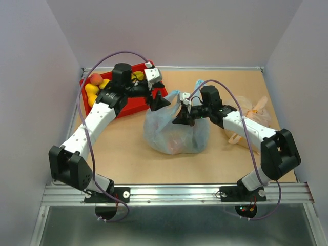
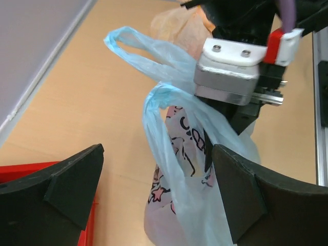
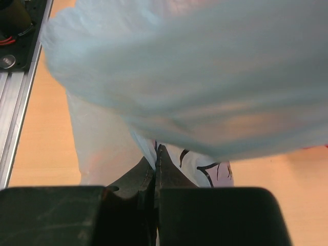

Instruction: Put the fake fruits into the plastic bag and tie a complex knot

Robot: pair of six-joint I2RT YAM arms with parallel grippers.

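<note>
Light-blue film is pinched between the closed fingers of the right tool [image 3: 155,156], near the mouth of the bag [image 1: 174,132]. The left tool [image 2: 156,154] is spread fully and nothing is held in it. The bag is stood mid-surface [image 1: 128,154]. Several fruits [image 1: 95,86] lie in the tray [image 1: 134,105], and a pink and black print can be made out dimly through the film.

If the knot is to be begun, the free handle loop [image 2: 134,48] is best taken low, close to the pinch, with the film drawn taut.

The loop's shape is shown best by the left wrist view. The closed pinch is shown best by the right wrist view, and the tray's fruits only from above.
</note>
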